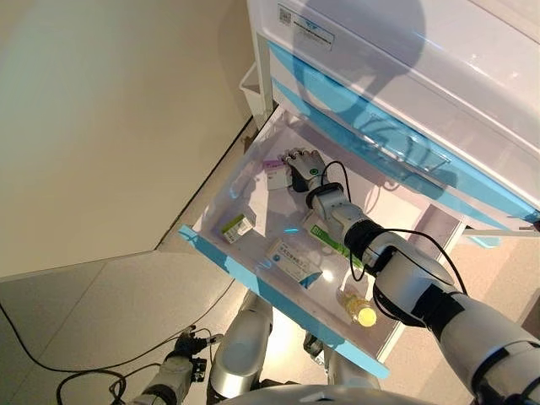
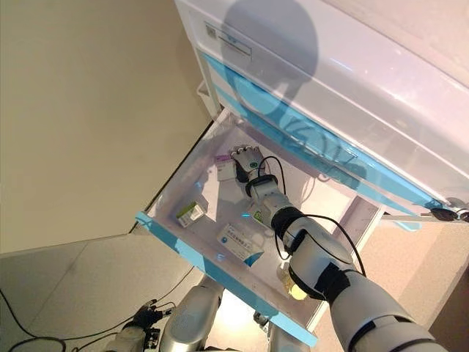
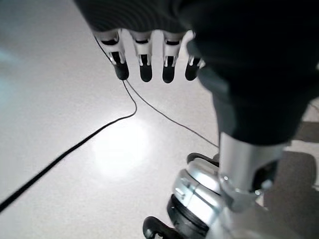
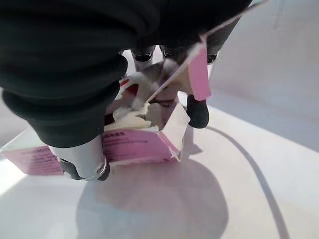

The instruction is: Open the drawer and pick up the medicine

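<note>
The drawer (image 1: 221, 250) of the white and blue cabinet (image 1: 439, 76) is pulled out and open. The right hand (image 1: 303, 165) reaches deep into it, toward the back. In the right wrist view its fingers (image 4: 197, 112) and thumb (image 4: 82, 159) are curled round a pink-and-white medicine box (image 4: 134, 145) with a torn-open flap; the box lies on the drawer floor, pinched between thumb and fingers. From the head views the pink medicine box (image 1: 274, 173) sits at the hand's 9 o'clock, touching it.

Other items in the drawer: a green-and-white box (image 1: 237, 226) near the left wall, at about 7 o'clock from the hand; a blue-and-white box (image 1: 293, 260) by the front edge, at about 6 o'clock; a green-striped box (image 1: 325, 237) partly under the forearm; a small bottle with a yellow cap (image 1: 361, 310) at the front right, at about 5 o'clock, well apart from the hand.

The left hand (image 3: 144, 62) hangs low over the floor (image 3: 60, 99), fingers straight and side by side, holding nothing.
</note>
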Tool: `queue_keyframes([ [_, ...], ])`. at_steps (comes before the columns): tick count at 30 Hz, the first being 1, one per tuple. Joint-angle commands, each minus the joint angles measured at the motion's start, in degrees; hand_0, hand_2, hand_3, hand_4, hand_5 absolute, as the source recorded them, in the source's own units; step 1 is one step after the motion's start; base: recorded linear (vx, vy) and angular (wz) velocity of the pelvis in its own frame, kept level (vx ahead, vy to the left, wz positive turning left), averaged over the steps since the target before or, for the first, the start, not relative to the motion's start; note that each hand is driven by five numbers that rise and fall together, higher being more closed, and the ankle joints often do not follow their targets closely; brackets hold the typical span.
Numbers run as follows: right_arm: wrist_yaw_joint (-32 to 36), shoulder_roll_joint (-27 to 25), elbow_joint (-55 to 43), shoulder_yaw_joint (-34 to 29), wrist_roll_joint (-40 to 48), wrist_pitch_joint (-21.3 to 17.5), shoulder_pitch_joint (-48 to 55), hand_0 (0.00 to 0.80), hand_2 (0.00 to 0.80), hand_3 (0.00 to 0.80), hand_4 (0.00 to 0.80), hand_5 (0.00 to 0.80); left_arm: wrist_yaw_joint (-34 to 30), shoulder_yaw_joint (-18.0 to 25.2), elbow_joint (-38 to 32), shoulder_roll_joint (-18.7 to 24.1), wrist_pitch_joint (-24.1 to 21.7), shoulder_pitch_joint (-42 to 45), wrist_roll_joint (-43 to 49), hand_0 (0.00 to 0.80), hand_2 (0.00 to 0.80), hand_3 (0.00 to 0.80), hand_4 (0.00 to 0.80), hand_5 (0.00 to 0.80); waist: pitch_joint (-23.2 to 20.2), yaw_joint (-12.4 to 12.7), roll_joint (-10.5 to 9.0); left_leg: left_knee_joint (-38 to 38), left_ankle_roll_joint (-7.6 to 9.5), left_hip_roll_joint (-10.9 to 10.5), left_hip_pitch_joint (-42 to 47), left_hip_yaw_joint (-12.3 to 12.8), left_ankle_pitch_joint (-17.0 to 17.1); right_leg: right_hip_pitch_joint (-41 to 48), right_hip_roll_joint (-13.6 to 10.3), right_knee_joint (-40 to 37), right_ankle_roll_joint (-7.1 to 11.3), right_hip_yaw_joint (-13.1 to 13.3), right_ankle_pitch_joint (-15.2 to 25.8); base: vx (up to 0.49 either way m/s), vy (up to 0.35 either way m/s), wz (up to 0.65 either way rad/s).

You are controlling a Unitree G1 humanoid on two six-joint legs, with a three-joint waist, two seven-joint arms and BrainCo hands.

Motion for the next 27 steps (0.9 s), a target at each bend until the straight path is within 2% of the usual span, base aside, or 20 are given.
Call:
queue_keyframes([
  [1, 5.0, 1.6, 0.6, 1.9, 3.2, -2.6, 4.3, 0.800, 0.800, 0.800, 0.800, 0.800, -0.1, 1.1, 3.7, 1.2, 0.7, -1.6, 0.1, 0.000, 0.000, 0.000, 0.000, 0.000, 2.5, 0.6, -2.69, -0.2, 2.62, -4.5, 1.7, 3.1, -3.3, -1.6, -5.4, -1.7, 4.05, 2.9, 9.3, 0.000, 0.000, 0.00],
  [12, 8.3, -4.7, -15.3, 2.7, 6.0, -6.1, 6.4, 0.800, 0.800, 0.800, 0.800, 0.800, -1.1, 4.0, 4.3, 2.3, 0.9, -1.6, 1.9, 0.000, 0.000, 0.000, 0.000, 0.000, 0.6, -1.4, -4.90, -2.1, 2.33, -3.4, 4.5, 4.6, -3.1, -0.2, -4.8, -2.2, 4.01, 3.3, 9.3, -0.005, -0.003, -0.01],
  [19, 11.7, -8.5, -26.0, 1.9, 8.8, -8.5, 7.6, 0.800, 0.800, 0.800, 0.800, 0.800, -2.0, 6.2, 4.6, 3.3, 1.3, -0.3, 3.5, 0.000, 0.000, 0.000, 0.000, 0.000, -2.2, -3.3, -6.31, -3.1, 2.43, -2.1, 7.0, 6.6, -3.1, 0.8, -3.9, -2.9, 3.95, 4.9, 9.6, -0.019, -0.016, -0.20],
  [25, 16.8, -9.8, -35.0, -0.3, 19.1, -10.9, 10.6, 0.800, 0.800, 0.800, 0.800, 0.800, -3.0, 8.3, 5.3, 4.2, 1.8, 1.2, 5.7, 0.000, 0.000, 0.000, 0.000, 0.000, -5.0, -5.2, -6.75, -4.3, 2.54, -0.9, 10.4, 8.7, -3.4, 2.4, -2.9, -3.2, 3.72, 6.5, 9.3, -0.008, -0.028, -0.22],
  [26, 19.4, -10.3, -38.4, -1.0, 24.3, -11.8, 11.5, 0.800, 0.800, 0.800, 0.800, 0.800, -3.7, 9.2, 5.6, 4.6, 1.9, 2.1, 6.5, 0.000, 0.000, 0.000, 0.000, 0.000, -6.3, -5.9, -6.89, -4.6, 2.54, -0.3, 11.7, 9.9, -3.7, 3.0, -2.4, -3.6, 3.69, 7.3, 9.4, 0.010, -0.016, -0.30],
  [27, 19.6, -10.5, -38.7, -1.1, 24.4, -11.7, 11.6, 0.800, 0.800, 0.800, 0.800, 0.800, -3.7, 9.2, 5.6, 4.6, 1.9, 2.2, 6.5, 0.000, 0.000, 0.000, 0.000, 0.000, -6.3, -5.8, -6.89, -4.7, 2.54, -0.3, 11.8, 10.0, -3.7, 3.0, -2.3, -3.7, 3.68, 7.4, 9.4, 0.017, -0.036, -0.35],
])
